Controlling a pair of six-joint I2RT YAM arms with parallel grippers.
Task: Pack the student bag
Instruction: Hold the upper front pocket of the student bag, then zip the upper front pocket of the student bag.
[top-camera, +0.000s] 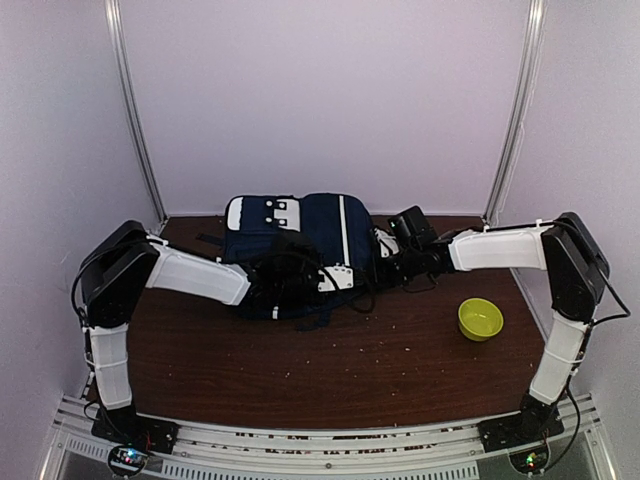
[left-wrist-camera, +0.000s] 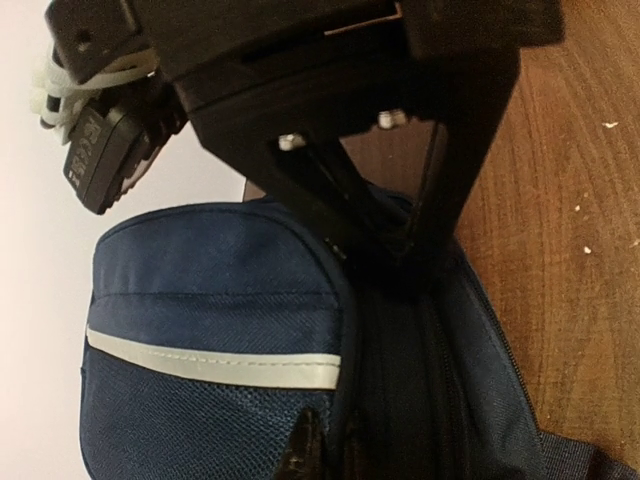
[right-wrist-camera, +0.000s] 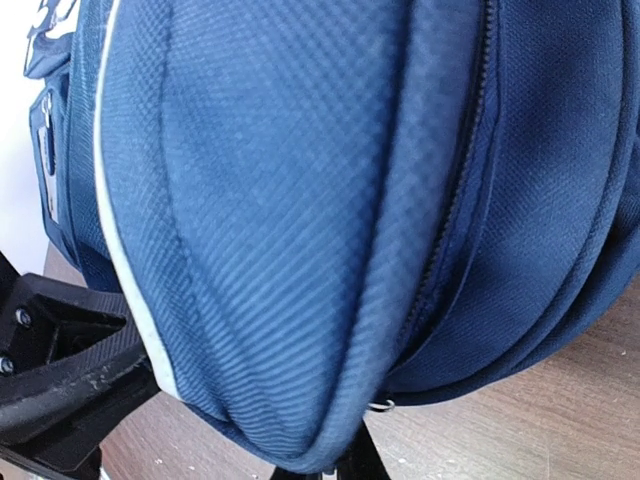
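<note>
The student bag (top-camera: 300, 235) is a navy backpack with white stripes, lying at the back middle of the table. My left gripper (top-camera: 298, 282) reaches onto its front side. In the left wrist view (left-wrist-camera: 330, 455) its dark fingertips sit close together on the piping beside the bag's zip (left-wrist-camera: 430, 380), shut on it. My right gripper (top-camera: 392, 258) is at the bag's right end. In the right wrist view (right-wrist-camera: 345, 470) its jaws pinch a fold of the blue fabric (right-wrist-camera: 300, 250). A small zip ring (right-wrist-camera: 381, 405) hangs beside that fold.
A yellow-green bowl (top-camera: 480, 318) stands on the brown table (top-camera: 350, 370) at the right. Crumbs are scattered over the wood. White walls close in the back and both sides. The right arm's wrist and camera (left-wrist-camera: 100, 160) show over the bag in the left wrist view.
</note>
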